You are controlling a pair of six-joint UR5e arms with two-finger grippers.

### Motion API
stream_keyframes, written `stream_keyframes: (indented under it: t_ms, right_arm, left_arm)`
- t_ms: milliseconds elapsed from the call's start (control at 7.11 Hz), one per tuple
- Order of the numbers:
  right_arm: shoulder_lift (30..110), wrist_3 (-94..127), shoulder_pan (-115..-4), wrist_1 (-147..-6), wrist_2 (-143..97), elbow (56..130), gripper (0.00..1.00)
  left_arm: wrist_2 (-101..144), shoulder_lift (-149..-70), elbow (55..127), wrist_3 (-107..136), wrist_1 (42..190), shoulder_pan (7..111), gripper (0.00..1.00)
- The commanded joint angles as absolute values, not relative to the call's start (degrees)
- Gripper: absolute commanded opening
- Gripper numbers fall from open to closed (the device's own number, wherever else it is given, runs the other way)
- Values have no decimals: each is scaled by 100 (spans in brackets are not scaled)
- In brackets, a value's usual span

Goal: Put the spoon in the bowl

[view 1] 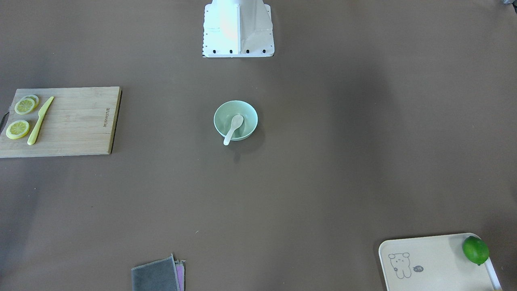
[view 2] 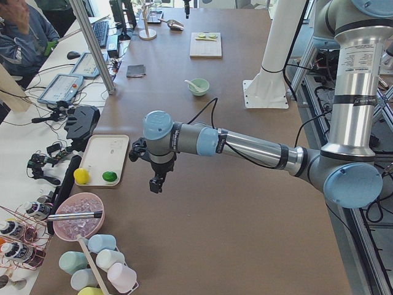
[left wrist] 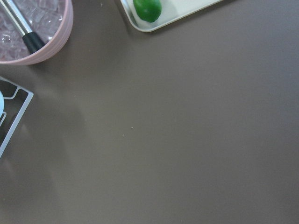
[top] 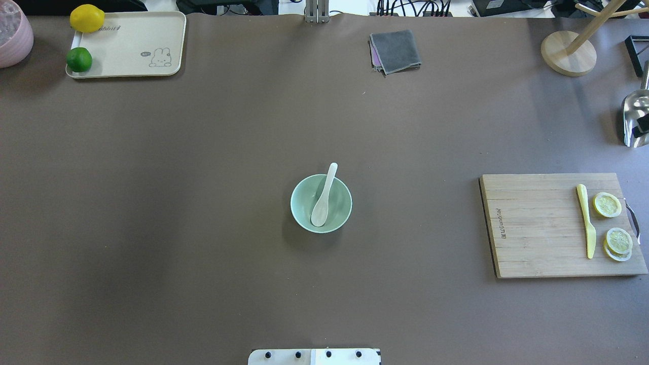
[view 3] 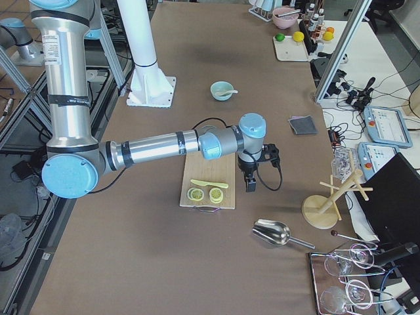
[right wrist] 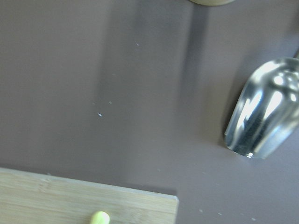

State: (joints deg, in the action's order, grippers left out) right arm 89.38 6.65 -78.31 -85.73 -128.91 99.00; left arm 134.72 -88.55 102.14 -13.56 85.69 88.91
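The white spoon (top: 323,198) lies in the pale mint-green bowl (top: 303,203) at the table's middle. Its scoop rests inside and its handle leans over the rim on the side away from the robot. Both also show in the front view, spoon (view 1: 233,129) and bowl (view 1: 249,116). My left gripper (view 2: 156,183) hangs far off over the table's left end, near the cream tray. My right gripper (view 3: 250,183) hangs over the right end, beside the cutting board. Both show only in the side views, and they are open. Neither is near the bowl.
A wooden cutting board (top: 537,223) with a yellow knife (top: 586,219) and lemon slices (top: 607,204) lies at the right. A cream tray (top: 132,45) with a lime (top: 79,59) and a lemon (top: 86,18) sits far left. A grey cloth (top: 395,50), a metal scoop (right wrist: 264,107) and a pink bowl (left wrist: 44,39) are around.
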Motion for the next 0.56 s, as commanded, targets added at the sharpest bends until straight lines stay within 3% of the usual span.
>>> stream_keyframes:
  t_ms: [0, 422]
  right_arm:
    - [9184, -377, -8409, -8737, -12902, 9573, 100]
    - [9263, -369, -8621, -8710, -12999, 9571, 100]
  left_arm:
    - [13491, -8385, 10221, -1407, 8815, 8939, 98]
    - [13465, -8411, 10187, -1380, 8824, 8912, 98]
